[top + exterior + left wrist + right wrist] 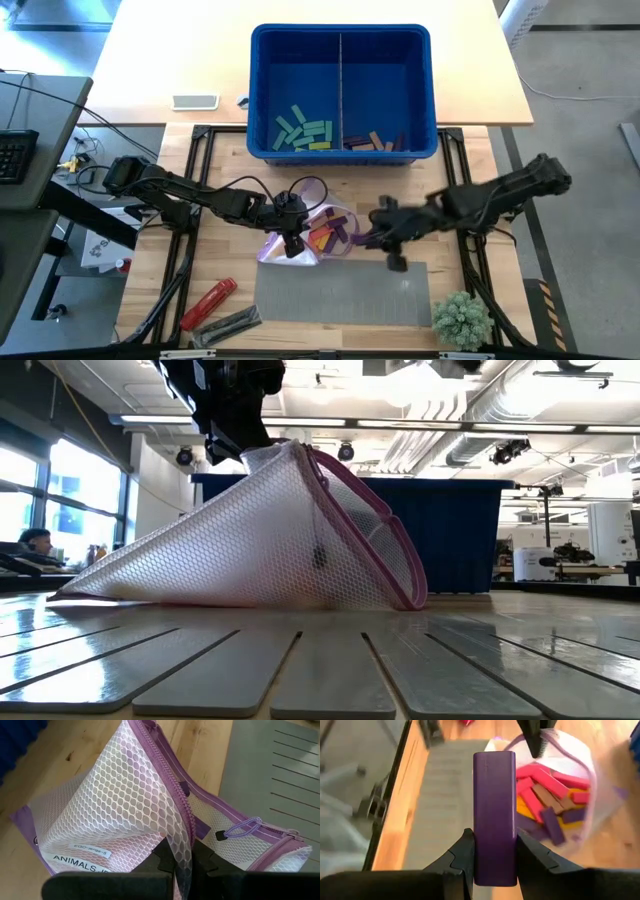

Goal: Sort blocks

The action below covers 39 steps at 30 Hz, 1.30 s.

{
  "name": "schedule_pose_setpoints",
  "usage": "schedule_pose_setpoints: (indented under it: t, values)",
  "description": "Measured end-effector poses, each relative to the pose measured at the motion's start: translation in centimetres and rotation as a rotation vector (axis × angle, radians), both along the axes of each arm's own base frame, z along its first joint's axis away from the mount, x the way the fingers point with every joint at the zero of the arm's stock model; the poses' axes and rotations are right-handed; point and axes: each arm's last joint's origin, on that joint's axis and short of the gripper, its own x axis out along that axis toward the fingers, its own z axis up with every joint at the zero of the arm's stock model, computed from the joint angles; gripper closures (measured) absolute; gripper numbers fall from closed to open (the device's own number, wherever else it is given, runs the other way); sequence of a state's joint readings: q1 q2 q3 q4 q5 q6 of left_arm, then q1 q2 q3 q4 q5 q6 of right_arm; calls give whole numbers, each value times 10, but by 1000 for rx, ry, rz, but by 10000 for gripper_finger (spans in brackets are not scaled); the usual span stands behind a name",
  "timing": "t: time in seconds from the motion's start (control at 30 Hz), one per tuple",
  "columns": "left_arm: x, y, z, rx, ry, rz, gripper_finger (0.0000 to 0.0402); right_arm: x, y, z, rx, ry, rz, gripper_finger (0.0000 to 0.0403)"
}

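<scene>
Right wrist view: a purple block (494,817) is clamped upright in the right end effector (494,851), just beside the mesh bag (570,795). It should be carried to the bag's open mouth, while the bag's edge is pinched by the left end effector (181,862).

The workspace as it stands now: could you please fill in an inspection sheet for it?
Surface: wooden table with a grey mat at the front.
Job's things: blue bin holding sorted blocks; mesh pouch with more blocks inside.
Clutter: red tool, small plant.
Grippers: left pincer shut on the mesh pouch, lifting its edge; right pincer shut on a purple block.
Cables: cable looping by the left arm.
Surroundings: open lab; a seated person far off.
</scene>
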<state>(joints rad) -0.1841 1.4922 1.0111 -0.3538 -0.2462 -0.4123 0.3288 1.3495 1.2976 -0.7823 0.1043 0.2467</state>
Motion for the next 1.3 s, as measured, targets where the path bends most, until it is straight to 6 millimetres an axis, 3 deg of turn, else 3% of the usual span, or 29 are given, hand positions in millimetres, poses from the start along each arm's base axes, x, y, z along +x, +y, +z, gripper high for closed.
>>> schedule_pose_setpoints:
  t: [0.23, 0.43, 0.63, 0.7, 0.83, 1.0, 1.13, 1.3]
  values:
    - [0, 0, 0, 3, -2, -3, 402, 19, 10, -78, 52, -34, -246, 316]
    - [1, -1, 1, -4, -17, 0, 402, 50, 4, -119, 14, 62, -315, 316]
    - [2, -7, 3, -40, -51, 14, 402, 87, -18, -150, 14, 104, -468, 315]
    - [2, -10, 4, -42, -60, 4, 402, 99, -25, -146, 48, 66, -508, 288]
    - [2, -14, 4, -44, -70, -5, 402, 110, -37, -136, 72, 40, -535, 195]
    - [1, -16, 4, -52, -74, 15, 402, 107, -45, -107, 133, 114, -464, 127]
    - [1, -16, 5, -53, -81, 36, 402, 86, -34, -66, 25, 127, -340, 119]
    - [1, -16, 5, -46, -79, 30, 402, 45, -25, 12, -121, -77, -234, 118]
